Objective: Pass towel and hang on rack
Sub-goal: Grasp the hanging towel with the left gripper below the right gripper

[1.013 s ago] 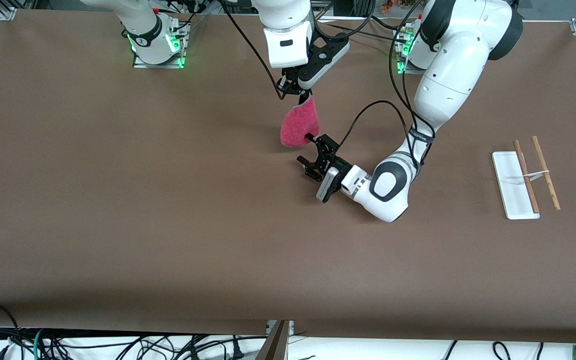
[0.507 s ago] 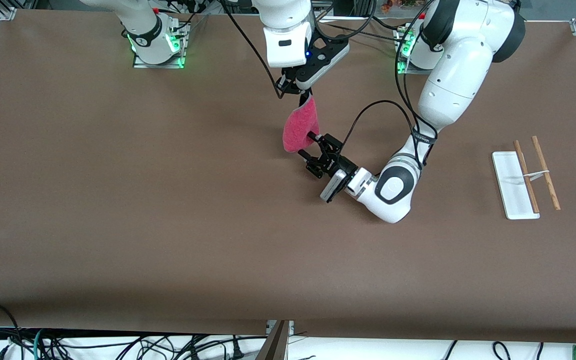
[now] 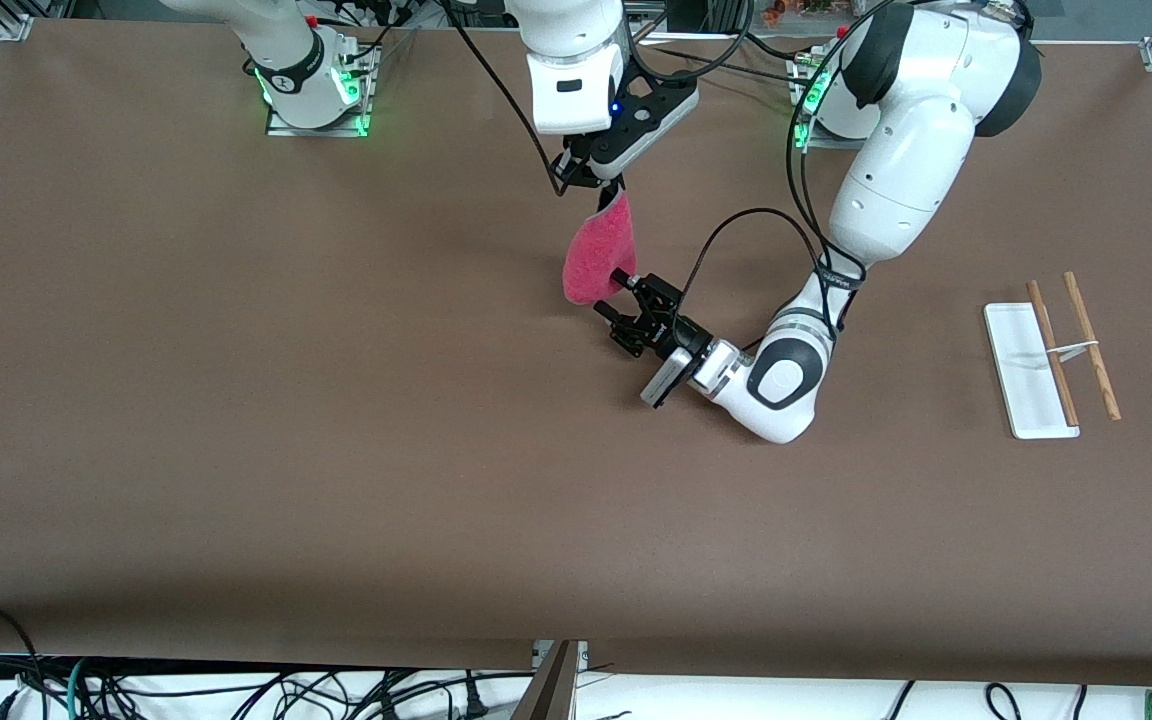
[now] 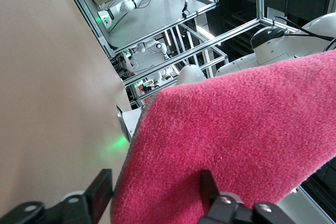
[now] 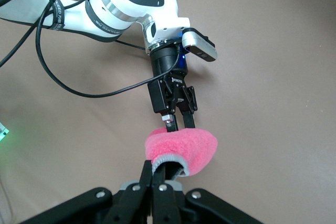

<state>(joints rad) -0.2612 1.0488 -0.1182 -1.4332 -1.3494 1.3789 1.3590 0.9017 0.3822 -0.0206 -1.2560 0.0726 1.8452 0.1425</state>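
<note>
Towel (image 3: 598, 258) (no legible writing)

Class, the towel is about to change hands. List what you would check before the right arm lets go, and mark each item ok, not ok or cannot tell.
1. Right gripper shut on the pink-red soft towel's top edge: ok.
2. Towel hanging above the brown table: ok.
3. Left gripper straddling the towel's lower edge: ok.
4. Left gripper firmly clamped on it: cannot tell.
5. White-based rack with two wooden rods unobstructed, toward the left arm's end: ok.
</note>
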